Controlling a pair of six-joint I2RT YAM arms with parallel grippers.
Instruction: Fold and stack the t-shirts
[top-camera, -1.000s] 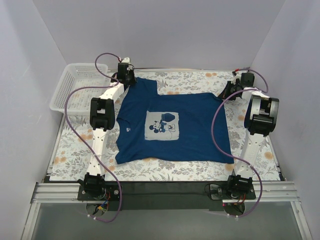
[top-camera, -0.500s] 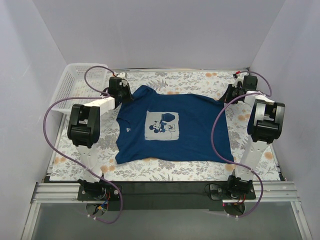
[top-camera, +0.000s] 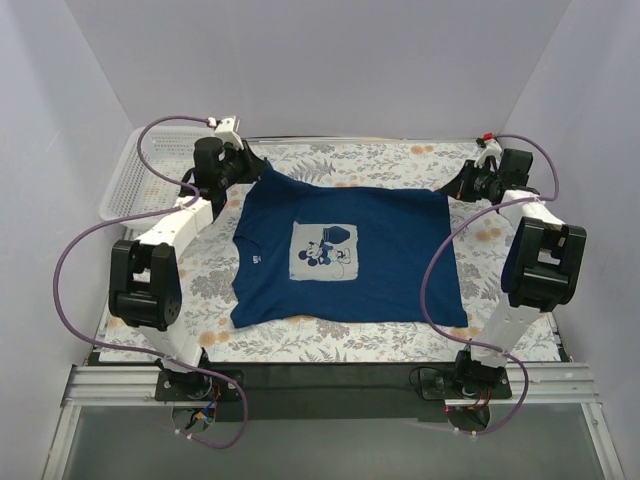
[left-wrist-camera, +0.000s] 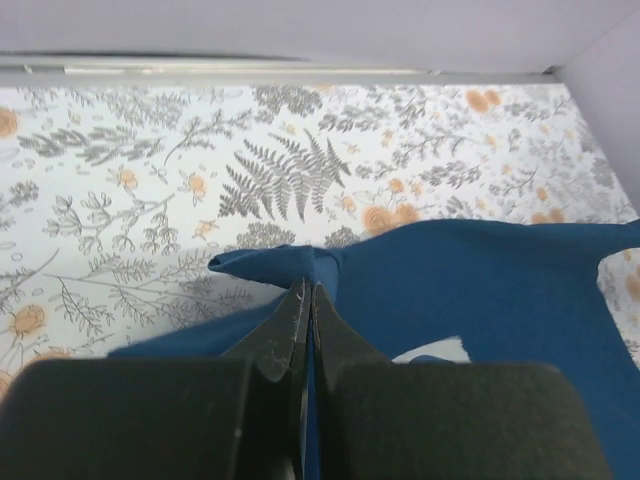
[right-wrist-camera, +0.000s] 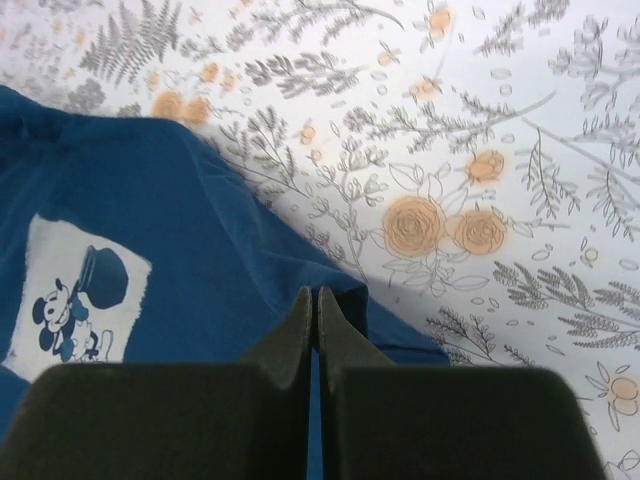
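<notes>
over the last second both arms have swung outward, the left elbow toward the left edge of the desk (top-camera: 390, 158) and the right elbow toward the right edge. the navy t-shirt (top-camera: 400, 260) has been lifted off the desk at its far corners. its far edge now runs straighter and flatter than it did, and the sleeve at the far-left corner is raised up off the desk.

the left gripper (left-wrist-camera: 308, 293) is clamped narrow on that sleeve, a small peak of blue cloth showing just past its tips. the right gripper (right-wrist-camera: 314, 298) is pinched shut on the shirt's far-right corner, at the hem, with bare floral desk beyond it.

the shirt lies face up in the middle of the desk, the mouse print (top-camera: 328, 251) uppermost, the collar toward the left edge and the hem toward the right.

this looks like the spreading step nearly done. the cloth is taut enough at the far side to start a fold, though the near edge shows some unevenness. no fold has been made yet, and nothing is stacked.
</notes>
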